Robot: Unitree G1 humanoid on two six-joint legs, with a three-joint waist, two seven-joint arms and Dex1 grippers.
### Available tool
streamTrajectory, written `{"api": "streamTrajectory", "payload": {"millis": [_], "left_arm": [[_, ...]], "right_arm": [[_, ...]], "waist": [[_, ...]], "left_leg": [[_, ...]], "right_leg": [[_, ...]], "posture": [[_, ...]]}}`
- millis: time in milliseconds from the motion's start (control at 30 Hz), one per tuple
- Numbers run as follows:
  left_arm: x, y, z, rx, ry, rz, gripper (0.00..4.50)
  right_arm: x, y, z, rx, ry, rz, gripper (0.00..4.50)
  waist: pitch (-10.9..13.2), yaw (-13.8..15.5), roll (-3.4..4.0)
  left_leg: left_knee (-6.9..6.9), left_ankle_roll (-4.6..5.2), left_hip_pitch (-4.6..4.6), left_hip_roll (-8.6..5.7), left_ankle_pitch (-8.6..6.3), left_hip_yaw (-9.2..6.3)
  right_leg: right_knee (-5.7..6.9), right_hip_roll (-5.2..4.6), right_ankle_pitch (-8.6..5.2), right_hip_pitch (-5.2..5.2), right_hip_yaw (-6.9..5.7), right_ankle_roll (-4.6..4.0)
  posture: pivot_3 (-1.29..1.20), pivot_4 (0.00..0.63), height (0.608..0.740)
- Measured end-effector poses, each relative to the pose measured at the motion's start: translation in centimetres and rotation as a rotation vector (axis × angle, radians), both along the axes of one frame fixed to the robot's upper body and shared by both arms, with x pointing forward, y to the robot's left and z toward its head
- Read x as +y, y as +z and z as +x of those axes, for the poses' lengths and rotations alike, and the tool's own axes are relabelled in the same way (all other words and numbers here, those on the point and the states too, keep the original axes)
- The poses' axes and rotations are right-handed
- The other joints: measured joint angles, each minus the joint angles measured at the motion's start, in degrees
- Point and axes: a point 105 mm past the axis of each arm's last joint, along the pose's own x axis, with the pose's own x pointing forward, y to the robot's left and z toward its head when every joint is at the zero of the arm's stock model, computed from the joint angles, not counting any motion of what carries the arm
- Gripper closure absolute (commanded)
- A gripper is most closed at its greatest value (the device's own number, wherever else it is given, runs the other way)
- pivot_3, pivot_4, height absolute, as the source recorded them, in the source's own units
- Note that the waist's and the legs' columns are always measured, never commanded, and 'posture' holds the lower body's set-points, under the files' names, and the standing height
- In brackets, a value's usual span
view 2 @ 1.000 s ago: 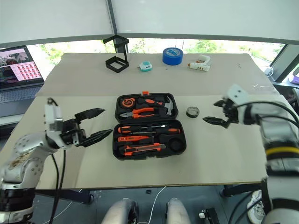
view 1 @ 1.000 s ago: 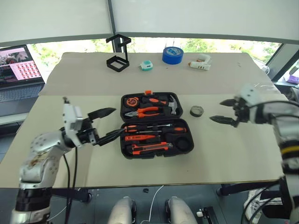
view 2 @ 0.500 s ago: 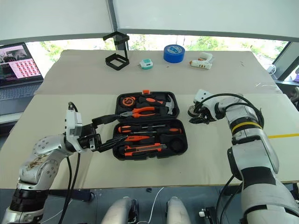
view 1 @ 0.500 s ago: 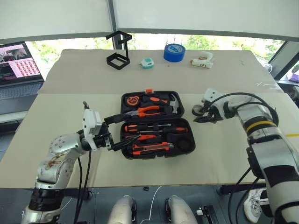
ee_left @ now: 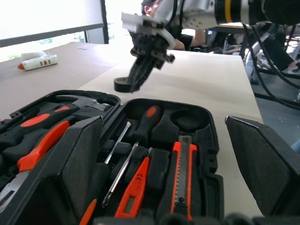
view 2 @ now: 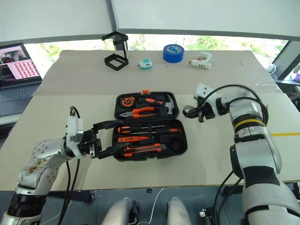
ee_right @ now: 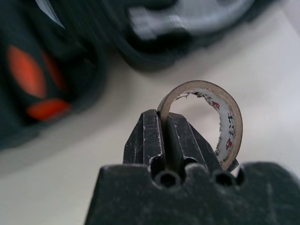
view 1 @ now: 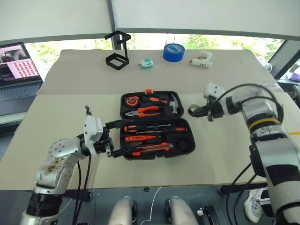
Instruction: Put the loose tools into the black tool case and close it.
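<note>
While my right gripper [view 2: 197, 113] pinched the small dark grey tape roll [ee_right: 206, 117], the black plastic hinged tool case [view 1: 154, 123] lay open on the beige table [view 1: 225, 154].

Its two black fingers [ee_right: 150, 136] were clamped on the roll's wall, one inside the ring and one outside, just beside the case's right edge. My left gripper [view 1: 123, 137] sat at the case's left edge with its jaws spread wide, grasping nothing. Two orange-and-black-handled screwdrivers [ee_left: 140, 126], a slim orange tester pen [ee_left: 133, 194] and an orange-black utility knife [ee_left: 180, 180] lay in the moulded slots of the near half.
</note>
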Motion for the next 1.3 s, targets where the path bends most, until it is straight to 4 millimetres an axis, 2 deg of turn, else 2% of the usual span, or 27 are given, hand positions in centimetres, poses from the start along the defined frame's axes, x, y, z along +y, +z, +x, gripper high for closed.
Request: {"api": "streamTrajectory", "payload": {"millis": [100, 233, 433, 500, 667, 767, 1033, 1167, 1267, 1300], "left_arm": [[0.1, -0.8, -1.1, 0.021, -0.034, 0.033, 0.00], [0.1, -1.2, -1.8, 0.033, -0.050, 0.043, 0.00], [0.4, -1.7, -2.1, 0.036, -0.049, 0.051, 0.00], [0.5, -2.0, -2.3, 0.041, -0.045, 0.057, 0.00], [0.5, -2.1, -2.3, 0.039, -0.040, 0.065, 0.00], [0.6, -2.3, -2.1, 0.044, -0.026, 0.068, 0.00], [1.0, -2.7, -2.2, 0.062, -0.006, 0.082, 0.00], [1.1, -2.7, -2.1, 0.064, 0.008, 0.085, 0.00], [2.2, -2.6, -1.7, 0.076, 0.060, 0.105, 0.00], [2.5, -2.6, -1.7, 0.078, 0.074, 0.111, 0.00]], "right_arm": [[1.0, 0.6, -3.3, 0.053, 0.082, 0.022, 4.41], [3.2, -1.7, -7.3, 0.182, 0.167, 0.012, 4.41], [3.4, -4.0, -9.7, 0.253, 0.145, -0.022, 4.41], [3.4, -5.5, -10.0, 0.282, 0.121, -0.036, 4.41], [3.2, -5.6, -9.6, 0.219, 0.115, -0.075, 4.41], [2.8, -6.5, -8.9, 0.213, 0.064, -0.095, 4.41], [3.3, -6.9, -8.7, 0.221, 0.074, -0.107, 4.41], [2.9, -6.5, -8.7, 0.214, 0.088, -0.155, 3.14], [2.8, -5.9, -8.8, 0.218, 0.102, -0.124, 2.17], [2.9, -5.7, -9.0, 0.229, 0.115, -0.105, 2.17]], "waist": [[0.0, 0.5, 0.00], [0.0, 0.7, 0.00], [0.0, 0.9, -0.02], [0.0, 0.9, -0.02], [0.0, 0.9, -0.05], [0.0, 1.0, -0.05], [0.0, 0.8, -0.05], [0.0, 1.0, -0.05], [0.0, 1.2, -0.06], [0.0, 1.2, -0.07]], "left_leg": [[-0.01, 0.02, -0.02, 0.04, -0.02, -0.07], [0.09, 0.04, 0.01, -0.02, -0.02, 0.00], [0.14, 0.04, 0.05, -0.02, -0.01, -0.02], [0.14, 0.04, 0.04, -0.03, -0.01, -0.01], [0.16, 0.03, 0.12, -0.05, 0.00, -0.01], [0.18, 0.04, 0.07, -0.08, 0.00, -0.02], [0.17, 0.04, 0.09, -0.05, 0.00, -0.02], [0.18, 0.04, 0.09, -0.06, 0.00, -0.04], [0.17, 0.04, 0.07, -0.06, 0.00, -0.03], [0.17, 0.04, 0.07, -0.05, 0.00, -0.03]], "right_leg": [[-0.01, -0.05, 0.00, 0.01, -0.12, -0.01], [-0.01, -0.11, 0.05, 0.02, -0.06, -0.09], [-0.02, -0.05, 0.09, 0.04, -0.07, -0.13], [-0.01, -0.03, 0.09, 0.02, -0.06, -0.13], [0.00, 0.03, 0.09, 0.11, -0.03, -0.13], [-0.01, 0.01, 0.09, 0.07, -0.02, -0.12], [0.02, 0.08, 0.09, 0.06, -0.02, -0.13], [0.00, 0.02, 0.08, 0.09, -0.03, -0.12], [-0.01, 0.02, 0.08, 0.07, -0.03, -0.12], [-0.02, 0.03, 0.08, 0.06, -0.04, -0.12]], "posture": [[0.00, 0.150, 0.740], [0.00, 0.150, 0.740], [0.00, 0.150, 0.740], [0.00, 0.150, 0.740], [0.00, 0.150, 0.740], [0.00, 0.150, 0.740], [0.00, 0.150, 0.740], [0.00, 0.150, 0.740], [0.00, 0.150, 0.740], [0.00, 0.150, 0.740]]}}
